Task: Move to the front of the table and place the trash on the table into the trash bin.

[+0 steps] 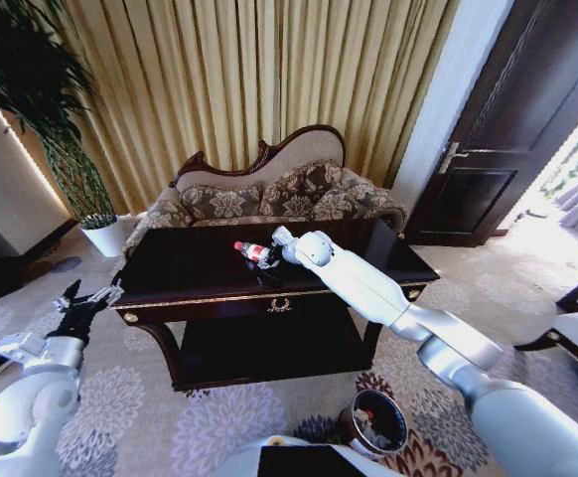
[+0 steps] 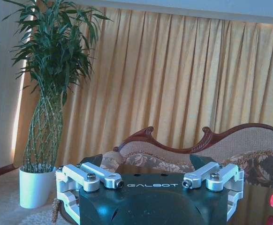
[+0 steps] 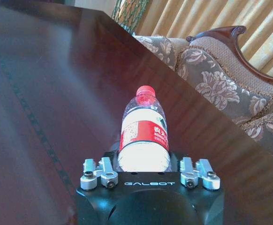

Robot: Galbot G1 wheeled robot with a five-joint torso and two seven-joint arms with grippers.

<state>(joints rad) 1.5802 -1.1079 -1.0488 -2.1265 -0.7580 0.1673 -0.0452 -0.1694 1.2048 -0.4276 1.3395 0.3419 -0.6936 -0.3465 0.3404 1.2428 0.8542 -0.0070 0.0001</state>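
The right gripper (image 3: 143, 161) reaches over the glossy dark desk (image 1: 190, 273) at mid-frame in the head view, its jaws on either side of the clear ribbed bottle (image 3: 143, 136), whose red cap points away from them. The left gripper (image 1: 88, 301) hangs lower left, jaws apart. The round reddish-brown trash bin (image 1: 376, 422) stands on the floral carpet, bottom centre.

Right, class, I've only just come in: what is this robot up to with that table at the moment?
The robot stands in front of the dark table. Its right gripper reaches over the tabletop to a clear plastic bottle with a red label, which sits between the jaws; whether they have closed on it is unclear. The left gripper waits, open, off the table's left end. The trash bin stands on the carpet by the robot's base, with some litter inside.
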